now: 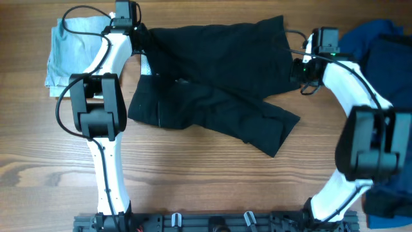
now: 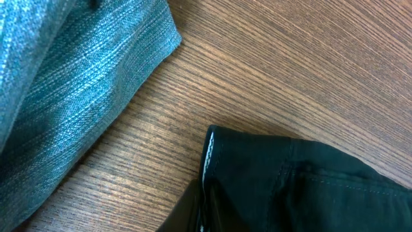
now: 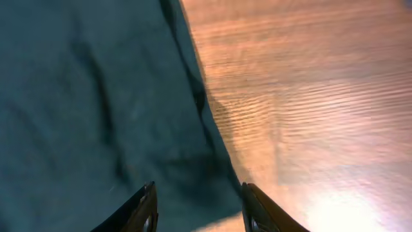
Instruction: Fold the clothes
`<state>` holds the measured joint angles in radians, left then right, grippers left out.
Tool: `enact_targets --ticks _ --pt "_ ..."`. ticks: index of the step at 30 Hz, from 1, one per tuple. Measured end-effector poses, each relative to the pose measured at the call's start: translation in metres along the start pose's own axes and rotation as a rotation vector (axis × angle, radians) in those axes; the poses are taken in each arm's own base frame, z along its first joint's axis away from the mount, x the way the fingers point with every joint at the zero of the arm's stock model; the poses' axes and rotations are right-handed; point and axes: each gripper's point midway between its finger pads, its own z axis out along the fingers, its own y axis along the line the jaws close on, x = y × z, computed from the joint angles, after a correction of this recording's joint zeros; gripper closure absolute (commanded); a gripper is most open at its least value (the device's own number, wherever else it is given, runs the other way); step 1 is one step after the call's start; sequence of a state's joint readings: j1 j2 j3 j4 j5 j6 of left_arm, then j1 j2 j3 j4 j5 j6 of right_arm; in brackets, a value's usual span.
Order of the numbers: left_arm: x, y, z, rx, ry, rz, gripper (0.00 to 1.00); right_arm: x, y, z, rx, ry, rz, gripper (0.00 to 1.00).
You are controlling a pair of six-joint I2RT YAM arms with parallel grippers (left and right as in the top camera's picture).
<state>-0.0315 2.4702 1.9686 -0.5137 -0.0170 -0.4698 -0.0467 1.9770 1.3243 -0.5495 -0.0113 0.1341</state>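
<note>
Black shorts [image 1: 212,90] lie spread across the middle of the table, with one leg folded diagonally toward the front right. My left gripper [image 1: 143,46] is at their far left corner. In the left wrist view it [image 2: 198,218] is shut on the shorts' whitish-edged waistband [image 2: 208,154]. My right gripper [image 1: 300,69] hangs over the right edge of the far leg. In the right wrist view its fingers [image 3: 147,209] stand open over the hem [image 3: 212,148], with the cloth corner below the gap. The right gripper [image 3: 199,216] holds nothing.
A pale blue garment [image 1: 71,51] lies folded at the far left, close to the waistband [image 2: 71,84]. Dark blue garments [image 1: 380,45] are piled at the right edge. Bare wood [image 1: 212,180] runs along the front.
</note>
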Motion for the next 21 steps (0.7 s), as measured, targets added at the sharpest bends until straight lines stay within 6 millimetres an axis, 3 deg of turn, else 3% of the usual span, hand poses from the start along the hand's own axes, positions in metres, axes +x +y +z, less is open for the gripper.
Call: enact_targets --ticks 3,5,6,12,21 --pt "0.000 0.000 0.000 -0.002 0.001 0.000 0.92 0.013 -0.001 0.021 0.000 0.054 0.000 0.58" --pt "0.000 0.001 0.000 -0.006 0.002 0.000 0.92 0.011 0.000 0.022 -0.004 0.047 0.000 0.88" --pt "0.001 0.001 0.000 -0.007 0.003 0.000 0.92 0.011 0.000 0.022 -0.007 0.047 -0.003 0.96" --pt "0.001 0.002 -0.001 -0.012 0.004 0.000 0.91 0.013 0.006 0.021 -0.020 0.059 -0.006 0.96" --pt "0.001 0.003 -0.001 -0.018 0.006 0.005 0.94 0.017 -0.013 0.017 0.082 0.076 -0.004 0.95"
